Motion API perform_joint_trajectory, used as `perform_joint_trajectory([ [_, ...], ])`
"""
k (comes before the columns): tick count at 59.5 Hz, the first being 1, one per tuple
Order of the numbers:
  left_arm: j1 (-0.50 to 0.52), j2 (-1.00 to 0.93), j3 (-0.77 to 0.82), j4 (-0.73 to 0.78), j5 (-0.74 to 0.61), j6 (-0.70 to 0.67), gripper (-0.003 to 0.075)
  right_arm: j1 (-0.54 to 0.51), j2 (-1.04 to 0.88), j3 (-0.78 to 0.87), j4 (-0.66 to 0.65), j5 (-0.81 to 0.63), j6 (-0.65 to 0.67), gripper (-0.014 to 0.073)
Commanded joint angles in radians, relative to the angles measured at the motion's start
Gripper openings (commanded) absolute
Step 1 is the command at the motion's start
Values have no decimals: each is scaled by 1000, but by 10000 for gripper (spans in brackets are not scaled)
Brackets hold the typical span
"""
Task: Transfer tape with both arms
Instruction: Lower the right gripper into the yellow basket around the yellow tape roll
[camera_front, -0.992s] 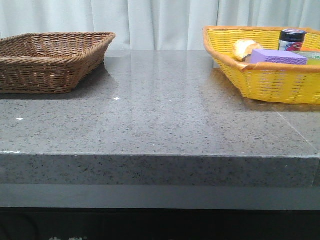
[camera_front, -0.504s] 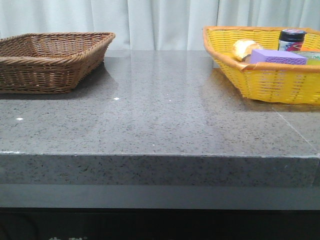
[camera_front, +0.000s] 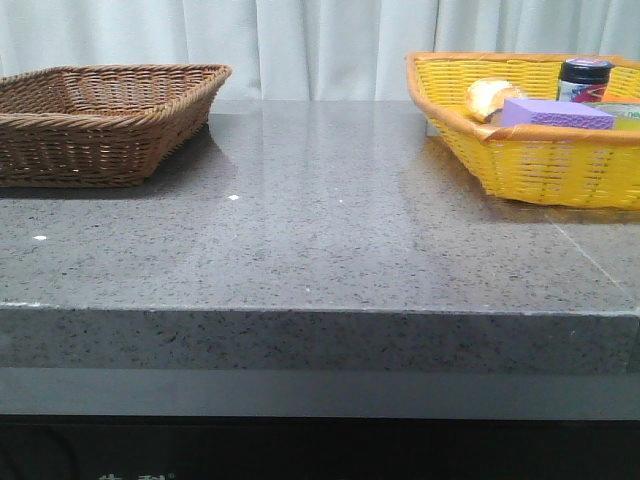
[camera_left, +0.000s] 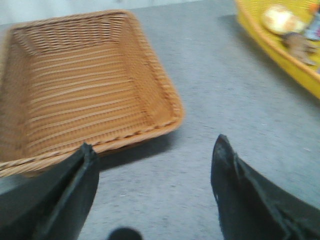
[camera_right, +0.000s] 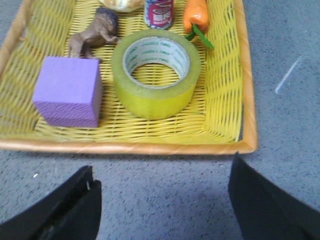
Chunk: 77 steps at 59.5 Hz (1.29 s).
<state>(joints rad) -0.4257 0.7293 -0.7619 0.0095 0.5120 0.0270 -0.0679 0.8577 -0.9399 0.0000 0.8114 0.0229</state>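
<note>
Tape (camera_right: 156, 75) lies flat at centre of the yellow basket (camera_right: 245, 100), purple block (camera_right: 67, 91) to its left; right gripper (camera_right: 162, 202) open and empty below. Left gripper (camera_left: 152, 187) open beside the brown basket (camera_left: 85, 85).

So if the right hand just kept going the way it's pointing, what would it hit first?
Probably the near rim of the yellow basket, then the tape lying flat just behind it. The right hand is open over bare countertop; its height is unclear, so it might clear the rim.
</note>
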Motion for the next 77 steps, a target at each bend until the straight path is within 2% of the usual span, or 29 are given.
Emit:
perform_joint_trajectory([
  [1,-67,1,-25,-10,-70,5,479,-36,74,-105,-17,-24,0,549],
  [13,-154,1,-25,-10,-70,5,479,-95,266,-290,0,69,-1,549],
  [26,-159,1,-25,-10,-70,5,479,-97,496,-500,29,222,-58,527],
  [46,-159,1,-25,-10,-70,5,479,-97,798,-772,59,347,-133,517],
  [56,-159,1,-25,-10,-70,5,479,-97,907,-843,61,371,-155,517],
  [70,-159,1,-25,-10,-70,5,479,-97,1005,-853,89,377,-168,516],
  [77,-159,1,-25,-10,-70,5,479,-97,1032,-853,117,382,-190,447],
])
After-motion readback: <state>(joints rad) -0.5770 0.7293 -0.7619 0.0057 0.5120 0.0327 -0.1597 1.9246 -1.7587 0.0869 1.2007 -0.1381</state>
